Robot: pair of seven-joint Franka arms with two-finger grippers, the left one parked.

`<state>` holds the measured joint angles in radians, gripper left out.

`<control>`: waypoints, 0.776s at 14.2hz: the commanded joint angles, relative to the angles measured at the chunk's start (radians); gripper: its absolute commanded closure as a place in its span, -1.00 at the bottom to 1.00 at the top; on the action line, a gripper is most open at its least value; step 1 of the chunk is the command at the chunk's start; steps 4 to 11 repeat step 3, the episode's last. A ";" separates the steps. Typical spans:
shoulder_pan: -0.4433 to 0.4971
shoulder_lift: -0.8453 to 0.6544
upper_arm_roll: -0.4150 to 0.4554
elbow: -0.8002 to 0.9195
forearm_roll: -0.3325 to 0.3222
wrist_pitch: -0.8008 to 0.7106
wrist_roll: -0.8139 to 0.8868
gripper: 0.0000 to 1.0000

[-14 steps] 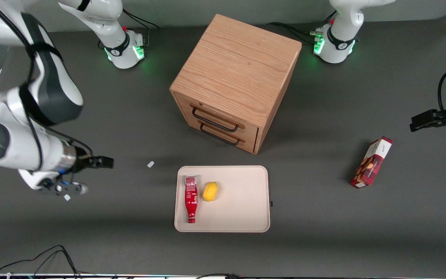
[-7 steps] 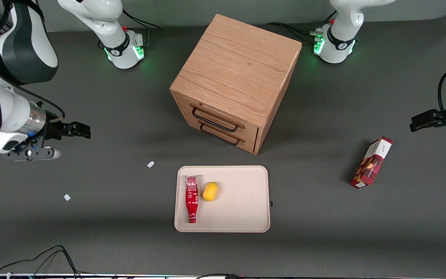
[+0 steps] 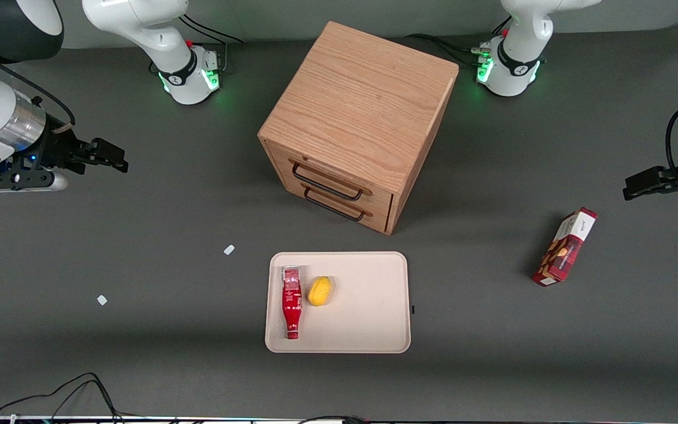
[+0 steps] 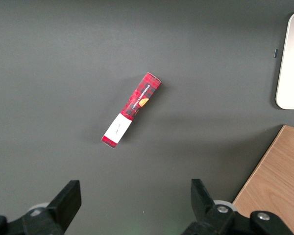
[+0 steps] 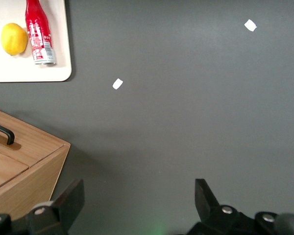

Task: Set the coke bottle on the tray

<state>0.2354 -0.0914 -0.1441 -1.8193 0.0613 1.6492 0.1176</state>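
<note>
While the open hand (image 3: 116,158) hovers apart, the coke bottle's (image 3: 291,301) script stays unreadable.

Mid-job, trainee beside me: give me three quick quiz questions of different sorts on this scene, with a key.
1. True or false: the coke bottle lies flat on the tray.
2. What lies beside the bottle on the tray? A) lemon B) snack box C) paper scrap
3. Fill in: the gripper hangs open and ____, above the table toward the working arm's end.

Key: 1 true; 2 A, the lemon; 3 empty.
</note>
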 commanded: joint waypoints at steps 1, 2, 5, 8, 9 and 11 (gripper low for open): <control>0.024 0.002 -0.026 0.011 0.026 0.006 -0.009 -1.00; 0.013 0.006 -0.025 0.012 0.025 0.006 -0.012 -1.00; 0.002 0.007 -0.023 0.012 0.022 0.006 -0.013 -1.00; 0.002 0.007 -0.023 0.012 0.022 0.006 -0.013 -1.00; 0.002 0.007 -0.023 0.012 0.022 0.006 -0.013 -1.00; 0.002 0.007 -0.023 0.012 0.022 0.006 -0.013 -1.00</control>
